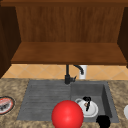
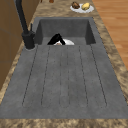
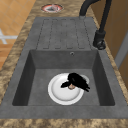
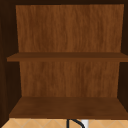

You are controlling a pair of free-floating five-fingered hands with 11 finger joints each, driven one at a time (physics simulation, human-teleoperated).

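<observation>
One big wooden cabinet (image 1: 67,53) hangs over one grey sink (image 1: 45,97). One red ball (image 1: 67,115) sits in front. One white plate (image 3: 62,93) lies flat in the deep part of the sink. I think it is hard, smooth and easy to break, so its rim is the best place to hold. The left hand (image 3: 76,80) is over the middle of the plate; I cannot tell if its fingers pinch it. The right hand (image 1: 103,121) floats near the sink's front edge.

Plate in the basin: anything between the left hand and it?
Only something small lies between them. The left hand is right over the white plate on the basin floor; a small brownish bit shows under its palm, too small to identify. The right hand hangs aside.
</observation>
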